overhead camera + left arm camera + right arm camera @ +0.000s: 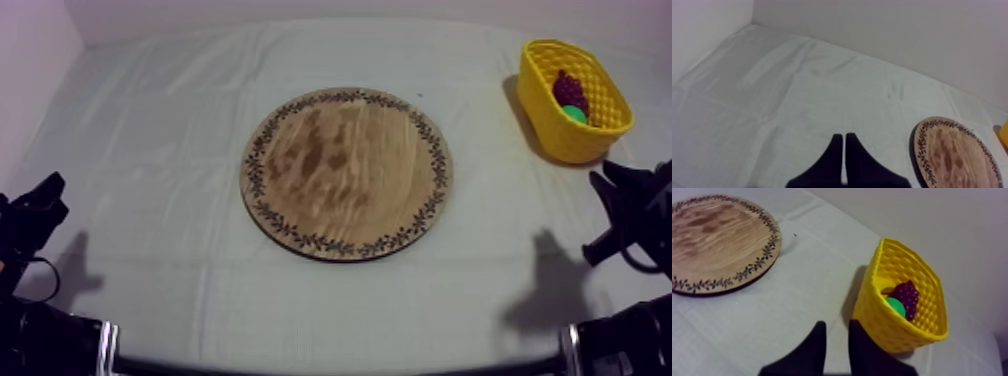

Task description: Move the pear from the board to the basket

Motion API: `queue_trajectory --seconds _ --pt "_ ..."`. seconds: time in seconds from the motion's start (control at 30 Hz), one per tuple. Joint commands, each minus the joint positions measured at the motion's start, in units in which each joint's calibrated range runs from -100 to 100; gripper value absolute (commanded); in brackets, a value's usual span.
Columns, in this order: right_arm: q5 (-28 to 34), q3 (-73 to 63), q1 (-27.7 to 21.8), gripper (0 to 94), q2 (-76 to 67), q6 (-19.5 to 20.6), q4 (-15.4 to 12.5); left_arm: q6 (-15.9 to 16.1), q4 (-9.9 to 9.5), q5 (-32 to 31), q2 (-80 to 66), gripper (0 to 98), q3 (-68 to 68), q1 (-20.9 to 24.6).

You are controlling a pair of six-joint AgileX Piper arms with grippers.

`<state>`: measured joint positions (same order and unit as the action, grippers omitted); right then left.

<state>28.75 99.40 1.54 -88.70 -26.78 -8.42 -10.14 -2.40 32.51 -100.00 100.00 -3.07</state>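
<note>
The round wooden board (346, 172) with its patterned rim lies bare at the table's middle. The yellow basket (548, 112) stands at the far right. Inside it a green fruit, likely the pear (575, 113), lies below a dark bunch of grapes (570, 90). In the right wrist view the pear (895, 307) and the grapes (907, 295) rest in the basket (887, 328), and my right gripper (837, 330) hangs nearly shut just before it, holding nothing. My left gripper (843, 142) is shut on nothing over bare cloth, left of the board (952, 155).
Both arms sit low at the near corners in the top view, left gripper (50, 190) and right gripper (603, 185). Grey-white cloth (180, 120) covers the table, and a wall runs along the back and left.
</note>
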Motion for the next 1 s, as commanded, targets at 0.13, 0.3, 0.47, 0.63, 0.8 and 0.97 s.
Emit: queue_trajectory --seconds 0.13,0.3,0.47,0.63,0.8,0.97 --pt "9.2 -0.4 0.4 2.8 -6.5 16.7 6.2 0.0 -0.02 0.0 0.0 0.1 0.0 0.0" --pt "9.2 0.0 0.5 2.4 -6.9 17.2 6.9 0.0 -0.02 0.0 0.0 0.1 0.0 0.0" --pt "8.4 0.2 0.5 1.4 -7.0 16.3 7.0 0.0 -0.02 0.0 0.0 0.1 0.0 0.0" --pt "8.3 0.4 0.5 0.7 -7.0 15.5 7.1 0.0 -0.02 0.0 0.0 0.1 0.0 0.0" --pt "8.3 0.4 0.5 0.6 -7.0 15.4 7.1 0.0 -0.02 0.0 0.0 0.1 0.0 0.0" --pt "8.3 0.4 0.5 0.6 -7.0 15.4 7.1 0.0 -0.02 0.0 0.0 0.1 0.0 0.0"
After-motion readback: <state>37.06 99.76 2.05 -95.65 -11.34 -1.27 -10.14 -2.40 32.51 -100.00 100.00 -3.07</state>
